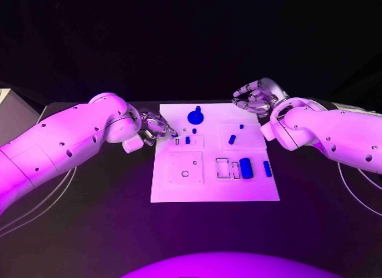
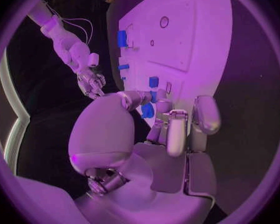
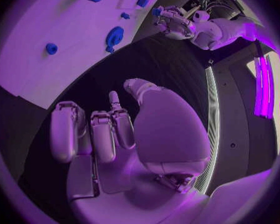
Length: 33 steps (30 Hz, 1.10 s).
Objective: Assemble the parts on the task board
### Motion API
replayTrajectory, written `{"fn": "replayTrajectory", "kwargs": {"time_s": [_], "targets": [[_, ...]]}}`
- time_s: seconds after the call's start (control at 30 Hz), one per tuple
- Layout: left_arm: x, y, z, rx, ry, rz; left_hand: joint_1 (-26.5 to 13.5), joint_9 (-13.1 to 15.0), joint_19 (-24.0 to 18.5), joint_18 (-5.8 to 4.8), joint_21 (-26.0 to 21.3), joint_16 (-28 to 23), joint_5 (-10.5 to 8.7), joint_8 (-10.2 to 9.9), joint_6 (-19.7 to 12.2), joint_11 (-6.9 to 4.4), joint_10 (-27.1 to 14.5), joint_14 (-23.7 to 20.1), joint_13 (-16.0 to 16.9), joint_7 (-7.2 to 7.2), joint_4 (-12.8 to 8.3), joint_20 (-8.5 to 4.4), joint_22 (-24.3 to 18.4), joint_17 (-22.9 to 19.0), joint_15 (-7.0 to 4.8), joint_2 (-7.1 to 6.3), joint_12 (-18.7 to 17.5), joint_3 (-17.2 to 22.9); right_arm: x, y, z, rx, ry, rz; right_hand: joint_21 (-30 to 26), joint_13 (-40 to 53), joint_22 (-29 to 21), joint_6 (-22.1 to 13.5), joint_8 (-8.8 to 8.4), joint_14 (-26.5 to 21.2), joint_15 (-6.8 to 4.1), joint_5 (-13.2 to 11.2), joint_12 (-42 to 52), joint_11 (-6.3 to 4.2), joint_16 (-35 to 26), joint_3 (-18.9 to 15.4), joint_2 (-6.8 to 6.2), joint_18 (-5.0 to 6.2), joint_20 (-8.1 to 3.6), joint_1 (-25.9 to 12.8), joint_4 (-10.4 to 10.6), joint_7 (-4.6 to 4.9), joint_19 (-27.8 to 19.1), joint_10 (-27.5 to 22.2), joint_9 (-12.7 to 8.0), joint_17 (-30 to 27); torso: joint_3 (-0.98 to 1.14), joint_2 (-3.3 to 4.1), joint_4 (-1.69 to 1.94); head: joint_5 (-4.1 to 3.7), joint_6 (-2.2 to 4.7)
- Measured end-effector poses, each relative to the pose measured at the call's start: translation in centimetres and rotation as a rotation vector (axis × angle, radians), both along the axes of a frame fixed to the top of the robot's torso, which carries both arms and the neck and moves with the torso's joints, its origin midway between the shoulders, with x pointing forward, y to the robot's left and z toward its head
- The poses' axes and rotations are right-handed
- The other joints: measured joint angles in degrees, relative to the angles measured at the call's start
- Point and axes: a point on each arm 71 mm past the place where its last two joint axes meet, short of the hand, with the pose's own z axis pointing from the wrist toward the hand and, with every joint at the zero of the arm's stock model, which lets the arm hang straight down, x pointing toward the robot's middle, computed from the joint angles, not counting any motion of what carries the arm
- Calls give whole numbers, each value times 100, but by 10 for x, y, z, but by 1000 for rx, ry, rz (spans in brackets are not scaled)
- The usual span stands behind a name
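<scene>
The left hand [image 1: 155,128] covers the task board's [image 1: 214,191] left edge; whether it holds a part is unclear.

A flat black matte table [image 1: 90,231] stands against a dark backdrop, with a pale box-like cabinet [image 1: 7,116] at its side.

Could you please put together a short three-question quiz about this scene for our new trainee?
1. True or false: the right hand hovers over the black table beyond the far right corner of the task board, holding nothing.
2. Which hand is at the board's left edge? A) left hand B) right hand
3. Fill in: the largest blue part, round with a stem, lies near the board's ___ edge (far or near).

Key: 1 true; 2 A; 3 far.
</scene>
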Motion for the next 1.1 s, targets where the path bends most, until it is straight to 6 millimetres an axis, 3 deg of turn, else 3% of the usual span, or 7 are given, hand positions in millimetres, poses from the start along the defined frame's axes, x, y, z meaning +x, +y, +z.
{"fn": "replayTrajectory", "kwargs": {"time_s": [0.2, 0.27, 0.63, 0.87, 1.1], "targets": [[10, -3, 5, 39, 40, -55, -234, 0, -132, 0, -66, 0, -3, -3, 1, 7, -134, 0, -28, 20, -39, 9, -95, 0, 0, 182, 0, -39, 0, 3, 0, 1, 1, 4, 0, 0, -1, 0, 0, 0, 0, 24, 0, 0, 0, 16, -17, 0, 0, -17, 16, 0, 0, 0, 0, 0, 4, 11, -5, 1, 9], [13, -5, 7, 52, 49, -72, -345, 3, -131, 0, -66, 0, -7, -38, 5, 8, -135, 0, 2, 16, -363, 9, -83, 0, 0, 188, 0, 284, 0, 3, 0, 1, 1, 6, 0, 0, -1, 0, 0, 0, 0, 24, 0, 0, 0, 16, -23, 0, 0, -23, 16, 0, 0, 0, 0, 0, 3, 14, -5, -1, 10], [22, -23, 20, 143, 64, -169, -643, 35, -131, 0, -4, 0, 154, -38, 65, -16, -43, 0, 158, -1, -450, 9, -13, 0, 0, 269, 8, 198, 1, 8, 0, 2, 0, 13, 0, 0, -1, 0, 0, 0, 0, 24, 0, 0, 0, 32, -23, 0, 0, -23, 0, 0, 0, 0, 0, 0, 15, 38, -29, -6, 16], [22, -29, 23, 208, 48, -206, -897, 36, -14, -1, 116, 37, 680, -101, 271, -59, 264, -19, 447, -40, -618, -42, 121, 0, -24, 360, 82, 31, 1, 9, 0, 2, 0, 15, 0, 0, -2, 0, 0, 0, 0, 24, 0, 0, 0, 32, -23, 0, 0, -23, 0, 0, 0, 0, 0, 0, 15, 34, -18, -21, -7], [24, -34, 24, 281, 20, -223, -1030, 37, 88, 0, 196, 66, 973, -150, 423, -108, 455, -22, 656, -95, -704, -83, 248, 0, -64, 380, 112, -55, 1, 10, 0, 2, 0, 18, 0, 0, -3, 0, 0, 0, 0, 24, 0, -4, 0, 32, -23, 0, 0, -23, 0, 0, 0, 4, 0, 0, 12, 25, -15, -24, -20]]}}
